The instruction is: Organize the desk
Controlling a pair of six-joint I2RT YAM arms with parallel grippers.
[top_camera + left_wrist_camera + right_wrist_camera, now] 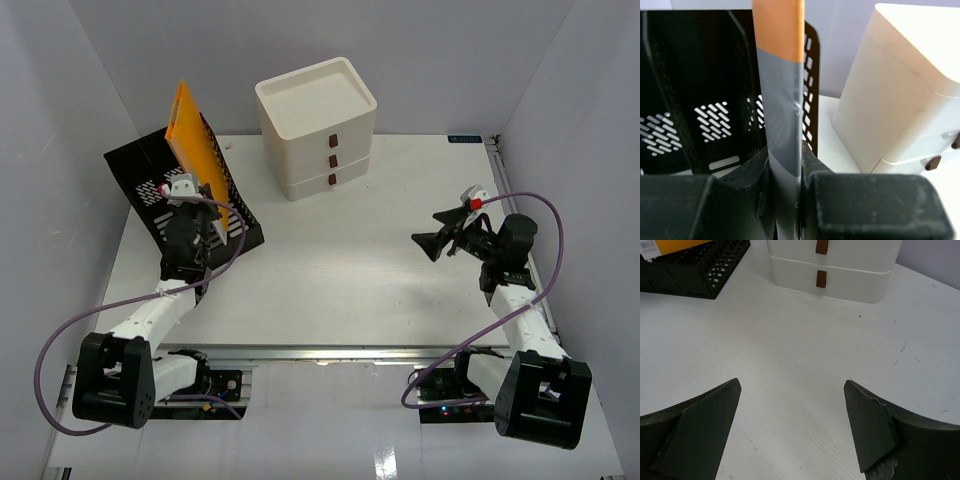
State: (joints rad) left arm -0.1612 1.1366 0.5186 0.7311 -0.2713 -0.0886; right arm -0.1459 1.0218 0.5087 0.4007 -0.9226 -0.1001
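Note:
The desk is a wide white tabletop. My left gripper is shut on a flat orange folder with a grey taped lower edge. The folder stands upright on its edge over a black mesh file tray at the back left. In the left wrist view the jaws pinch the folder edge-on, with the tray behind it. My right gripper hovers open over the right side of the desk. Nothing is between its fingers.
A cream three-drawer box stands at the back centre, to the right of the tray, and it also shows in both wrist views. A metal rail runs along the front edge. Grey walls close in the left, back and right.

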